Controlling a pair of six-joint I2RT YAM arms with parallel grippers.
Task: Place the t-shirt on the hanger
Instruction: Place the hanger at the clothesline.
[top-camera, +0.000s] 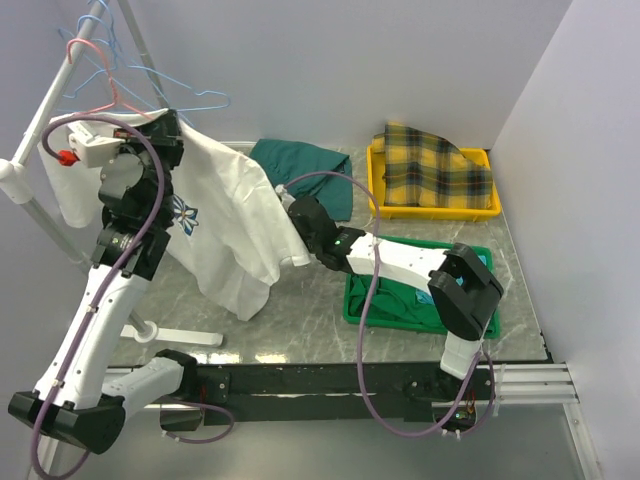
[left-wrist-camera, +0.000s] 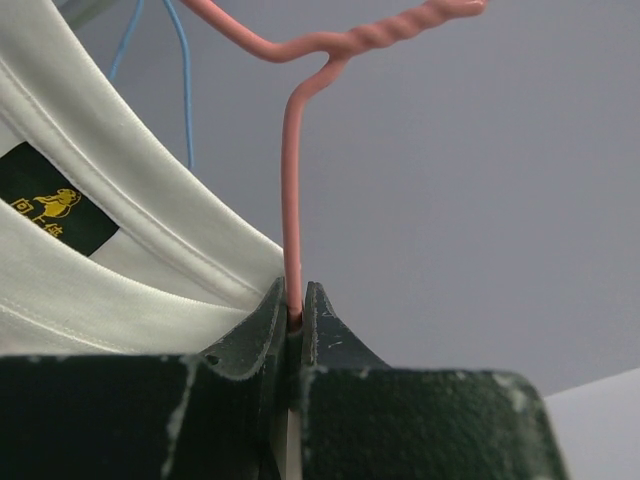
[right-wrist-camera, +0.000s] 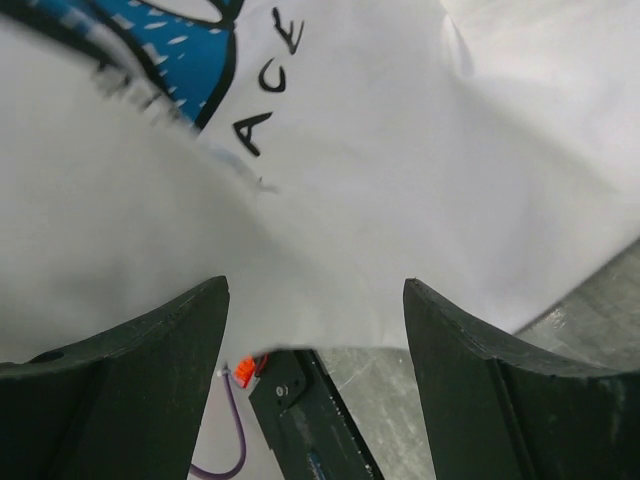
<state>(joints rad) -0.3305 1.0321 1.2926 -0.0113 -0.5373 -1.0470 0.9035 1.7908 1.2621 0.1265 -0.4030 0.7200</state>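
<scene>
At the shirt's collar, up beside the rack (top-camera: 45, 98): left gripper (left-wrist-camera: 293, 312) clamped on the hanger (left-wrist-camera: 291, 200), fingers nearly meeting around the pink wire some way below its twisted neck. Carried high on a left arm (top-camera: 100, 290) rising steeply from the near-left base. Just left of the fingers, the t-shirt (left-wrist-camera: 120, 300) with its doubled collar seam. On it a dark green neck label (left-wrist-camera: 55, 212) with a small yellow figure and yellow characters, cropped at the frame edge and not readable. Behind the collar, light blue wire (left-wrist-camera: 186, 80).

Lower, at the shirt's right edge: right gripper (right-wrist-camera: 315, 290) spread wide, pinching nothing, white cloth hanging level with the fingertips; cannot tell whether touching. Behind it, a right arm (top-camera: 400, 262) stretched leftward over the grey table (top-camera: 310, 300) from a raised elbow. On the cloth ahead, black letters (right-wrist-camera: 275, 80), "A", "C" and a third like a K or Y, beside a blue print (right-wrist-camera: 170, 50) cut off at the top.

From above: shirt hanging from around the left gripper, flower partly behind the left arm. Most of the hanger hidden under cloth and gripper, only the hook and a short stretch of wire showing near the rack.
</scene>
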